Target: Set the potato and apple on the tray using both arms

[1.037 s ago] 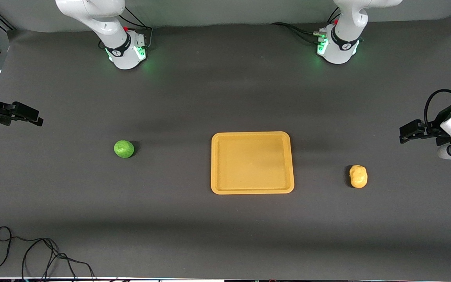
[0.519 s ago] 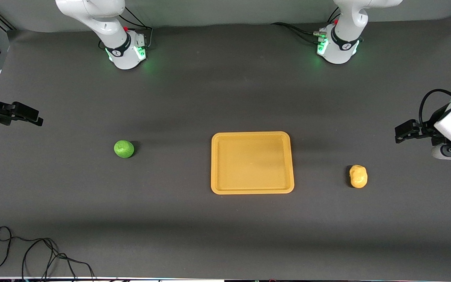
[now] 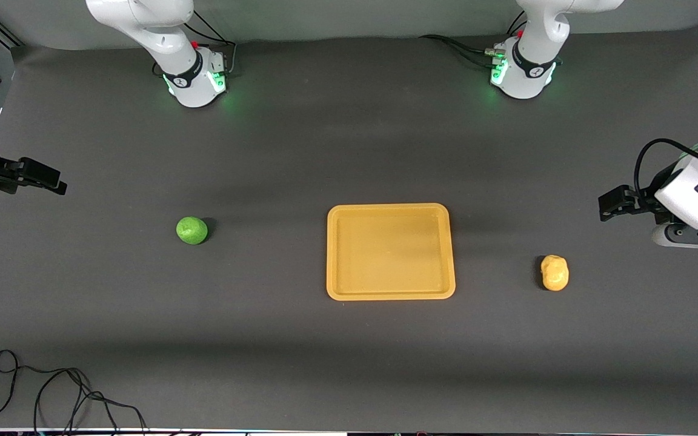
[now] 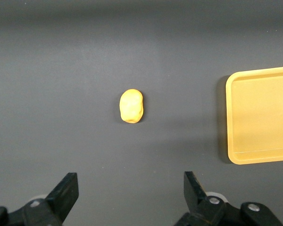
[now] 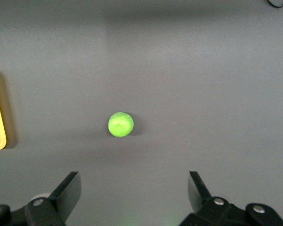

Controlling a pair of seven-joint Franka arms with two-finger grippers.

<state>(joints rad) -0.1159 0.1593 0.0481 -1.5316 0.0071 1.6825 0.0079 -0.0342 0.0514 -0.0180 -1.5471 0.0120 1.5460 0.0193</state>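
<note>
Since the tray lies bare, nothing is done yet. The potato sits off its end toward my left arm, the apple off the other. My left gripper and right gripper hang wide open, empty, outside both.

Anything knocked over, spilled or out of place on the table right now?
Nothing stands out. The tray lies flat and bare, with the apple and potato resting apart from it on the table.
</note>
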